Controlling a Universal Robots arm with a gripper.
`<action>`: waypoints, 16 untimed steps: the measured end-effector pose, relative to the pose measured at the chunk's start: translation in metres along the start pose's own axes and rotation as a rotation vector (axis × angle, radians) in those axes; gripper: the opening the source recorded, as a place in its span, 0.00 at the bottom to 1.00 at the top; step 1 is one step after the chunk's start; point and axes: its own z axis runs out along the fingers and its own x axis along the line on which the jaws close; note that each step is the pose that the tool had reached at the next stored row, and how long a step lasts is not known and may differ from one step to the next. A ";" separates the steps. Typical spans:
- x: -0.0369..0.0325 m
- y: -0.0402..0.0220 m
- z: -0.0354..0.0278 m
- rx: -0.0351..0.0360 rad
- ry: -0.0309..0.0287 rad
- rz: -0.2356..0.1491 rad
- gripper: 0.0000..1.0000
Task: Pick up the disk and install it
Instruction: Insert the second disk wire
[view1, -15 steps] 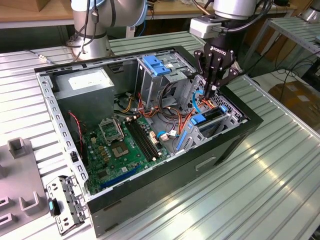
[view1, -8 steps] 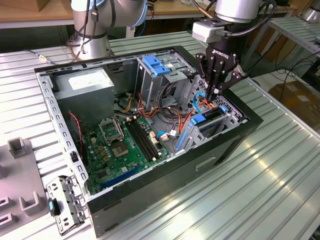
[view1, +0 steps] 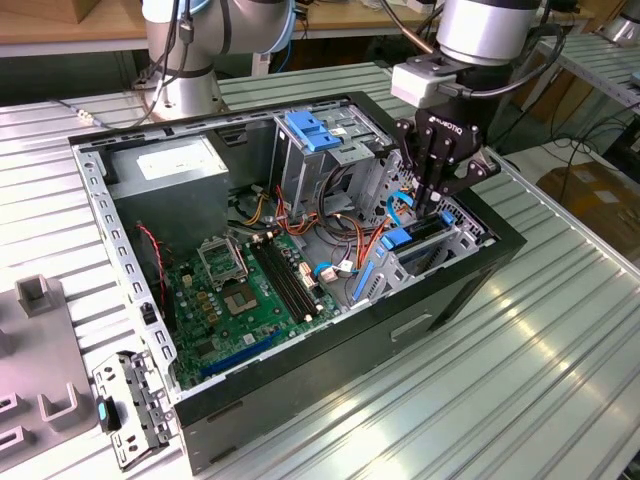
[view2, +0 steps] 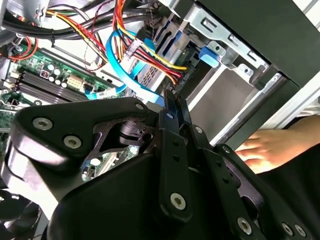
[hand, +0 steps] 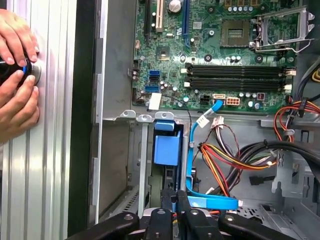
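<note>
Robotics lab; ribbed aluminium workbench (view1: 560, 340), opened computer case (view1: 300, 380), wooden benches (view1: 60, 30) behind

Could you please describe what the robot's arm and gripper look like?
The arm is a silver-grey cylinder with a pale box-shaped module beneath it and dark cables running alongside. The gripper is matte black, built from angular linkage plates joined by silver screws, with small white lettering on its body and slim black jaws.

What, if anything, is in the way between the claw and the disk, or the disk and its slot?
Nothing visible. The gripper is right over the disk, already standing in the drive cage; the blue cable runs beside it.
</note>
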 end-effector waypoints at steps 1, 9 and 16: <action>0.0004 0.0002 0.0001 0.0004 -0.0001 -0.001 0.16; 0.0004 0.0002 0.0001 0.0007 -0.0001 -0.001 0.16; 0.0110 0.0013 0.0031 0.0019 -0.0214 -0.002 0.16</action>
